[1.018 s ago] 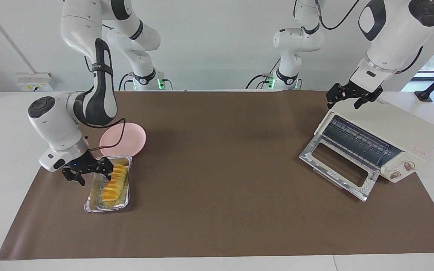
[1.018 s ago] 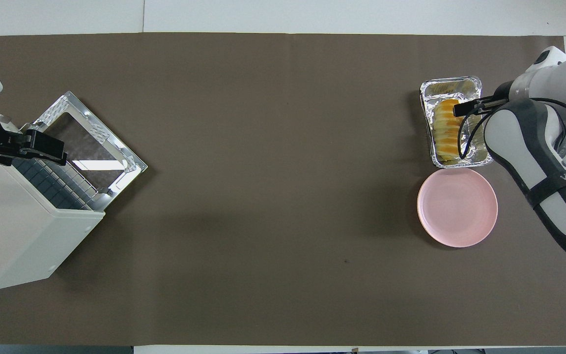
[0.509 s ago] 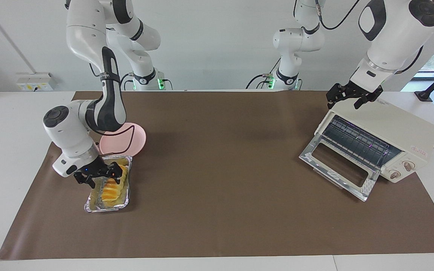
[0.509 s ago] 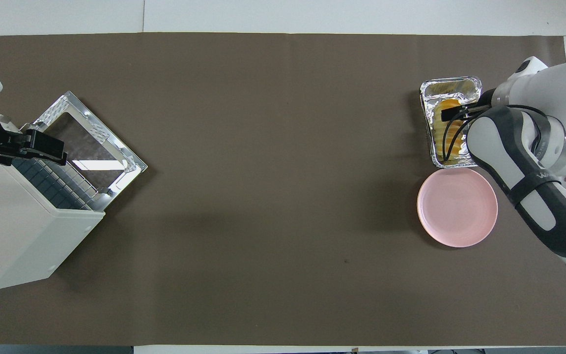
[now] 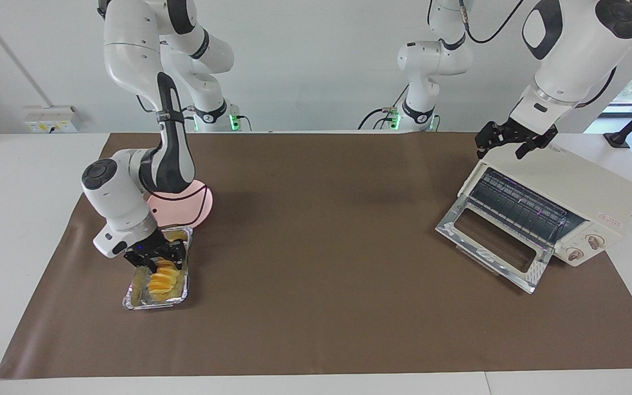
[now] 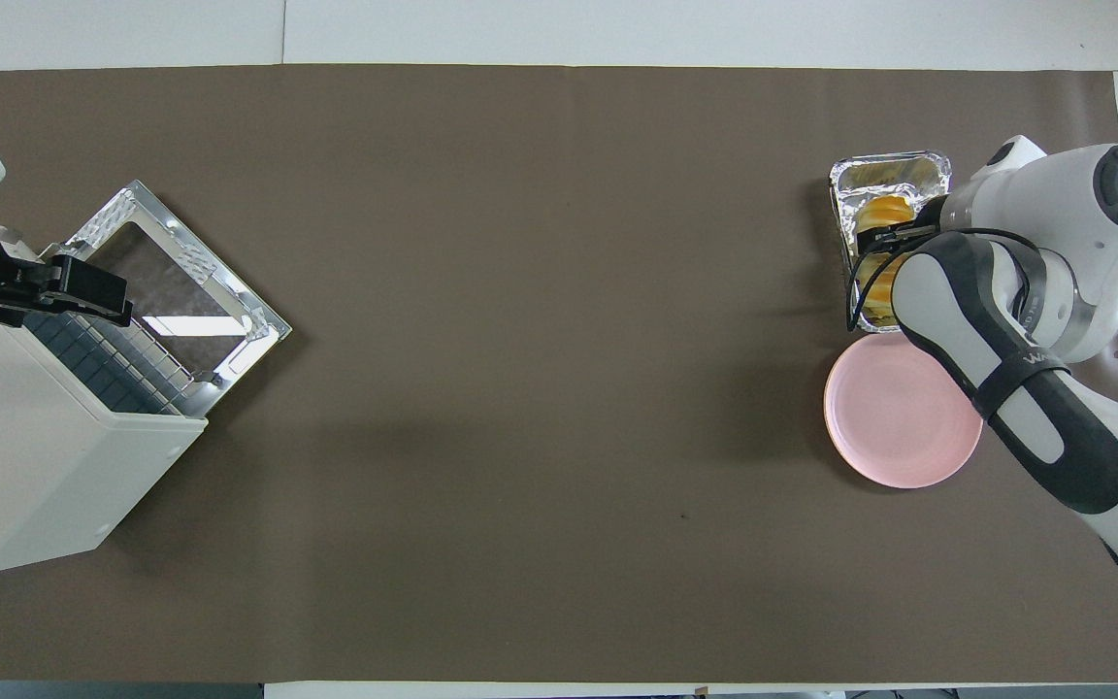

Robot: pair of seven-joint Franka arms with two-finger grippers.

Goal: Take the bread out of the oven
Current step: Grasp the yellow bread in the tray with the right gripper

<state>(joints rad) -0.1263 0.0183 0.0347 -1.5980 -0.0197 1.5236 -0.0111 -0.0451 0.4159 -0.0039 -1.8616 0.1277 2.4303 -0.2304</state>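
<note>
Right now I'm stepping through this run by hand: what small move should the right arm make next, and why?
Probably finish closing on the bread, then lift it straight up. The right gripper is down over the loaf in the foil tray, beside the pink plate. The oven stands open with the left gripper waiting at its top.

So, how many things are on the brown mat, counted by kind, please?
Toaster oven: 1
Pink plate: 1
Foil tray: 1
Bread loaf, in the tray: 1
Total: 4
</note>
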